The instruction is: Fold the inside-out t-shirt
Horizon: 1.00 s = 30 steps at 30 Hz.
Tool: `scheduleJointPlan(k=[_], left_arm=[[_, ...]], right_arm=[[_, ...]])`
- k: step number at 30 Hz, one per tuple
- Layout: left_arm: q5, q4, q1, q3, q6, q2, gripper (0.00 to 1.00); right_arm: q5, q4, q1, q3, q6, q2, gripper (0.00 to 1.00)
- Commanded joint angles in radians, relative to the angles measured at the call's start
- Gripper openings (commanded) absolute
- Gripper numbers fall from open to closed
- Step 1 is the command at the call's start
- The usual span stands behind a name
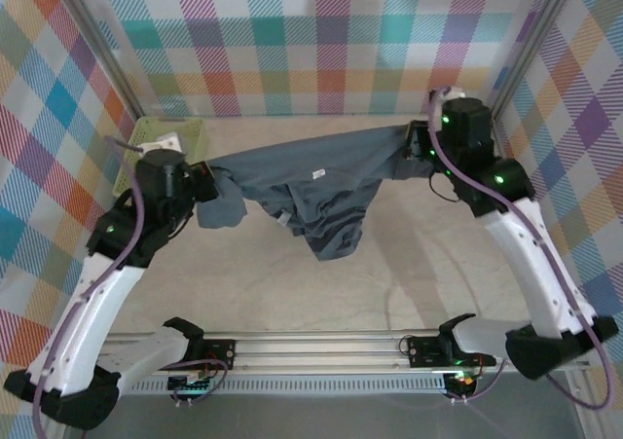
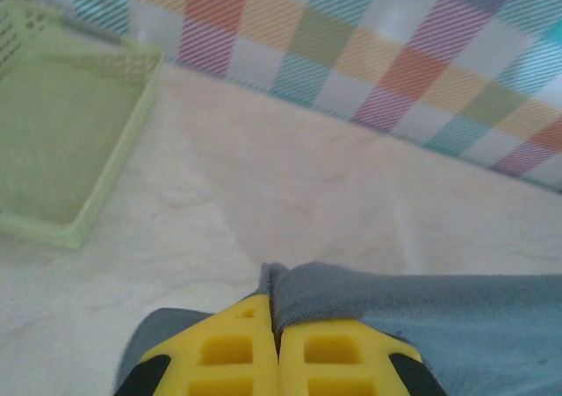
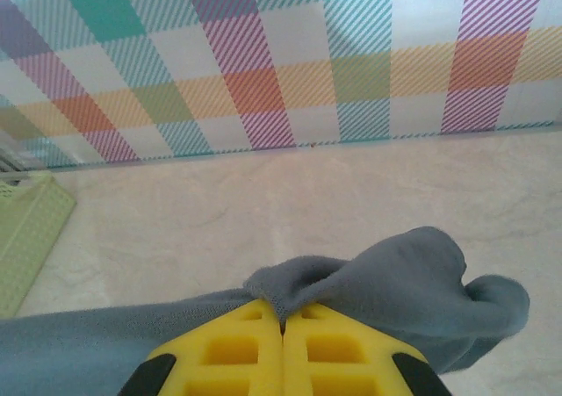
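Slate-grey t-shirt point(image 1: 311, 191), lime-green basket point(image 2: 61, 133), yellow pincer point(image 3: 282, 326)

Pale cream table point(image 1: 292, 303); lime-green mesh basket point(image 1: 173, 133) on far-left corner, near checked wall.

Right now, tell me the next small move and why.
The left end effector and right end effector are each shut on an edge of the t-shirt, which hangs stretched between them, its middle sagging in a bunch. I would probably lower both together to lay it on the table.
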<state>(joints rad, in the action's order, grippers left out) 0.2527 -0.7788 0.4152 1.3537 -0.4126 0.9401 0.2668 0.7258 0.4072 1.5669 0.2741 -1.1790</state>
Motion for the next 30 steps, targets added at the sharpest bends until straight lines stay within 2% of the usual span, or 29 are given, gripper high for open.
scheduleJointPlan(k=[1, 3, 6, 8, 11, 15, 17, 18, 20, 22, 24, 26, 28, 30], left_arm=[[-0.158, 0.028, -0.016, 0.045, 0.052, -0.052, 0.00], [-0.206, 0.019, -0.016, 0.053, 0.051, -0.035, 0.00], [-0.223, -0.017, -0.016, 0.039, 0.046, 0.064, 0.00], [-0.196, -0.041, -0.016, 0.007, 0.040, 0.169, 0.00], [-0.094, -0.061, -0.019, -0.030, 0.033, 0.344, 0.00], [-0.023, -0.051, -0.059, -0.021, 0.001, 0.588, 0.02], [-0.017, -0.025, -0.082, -0.002, 0.002, 0.690, 0.12], [0.011, -0.017, -0.092, 0.017, 0.006, 0.737, 0.19], [0.075, -0.048, -0.109, 0.076, 0.008, 0.824, 0.41], [0.145, -0.091, -0.118, 0.116, 0.004, 0.853, 0.59], [0.176, -0.077, -0.115, 0.077, -0.010, 0.801, 0.73], [0.164, -0.045, -0.106, 0.002, -0.022, 0.704, 0.82], [0.134, -0.008, -0.085, -0.095, -0.035, 0.601, 0.86], [0.016, 0.056, -0.072, -0.194, -0.037, 0.526, 0.87]], right_arm=[[-0.022, 0.064, -0.003, -0.022, -0.021, 0.092, 0.00], [-0.043, 0.072, -0.004, -0.053, -0.017, 0.123, 0.00], [-0.063, 0.065, -0.003, -0.126, 0.001, 0.086, 0.00], [-0.078, 0.037, -0.002, -0.199, 0.029, 0.010, 0.00], [-0.079, -0.041, -0.003, -0.269, 0.053, -0.133, 0.00], [-0.072, -0.081, -0.018, -0.220, 0.054, -0.399, 0.06], [-0.079, -0.081, -0.035, -0.160, 0.050, -0.526, 0.17], [-0.075, -0.072, -0.050, -0.124, 0.050, -0.584, 0.28], [-0.059, -0.043, -0.074, -0.062, 0.053, -0.658, 0.45], [-0.039, -0.019, -0.092, -0.046, 0.052, -0.663, 0.58], [-0.046, -0.032, -0.099, -0.088, 0.037, -0.612, 0.67], [-0.062, -0.050, -0.099, -0.150, 0.027, -0.549, 0.71], [-0.104, -0.086, -0.101, -0.242, 0.027, -0.476, 0.74], [-0.151, -0.101, -0.105, -0.295, 0.037, -0.445, 0.74]])
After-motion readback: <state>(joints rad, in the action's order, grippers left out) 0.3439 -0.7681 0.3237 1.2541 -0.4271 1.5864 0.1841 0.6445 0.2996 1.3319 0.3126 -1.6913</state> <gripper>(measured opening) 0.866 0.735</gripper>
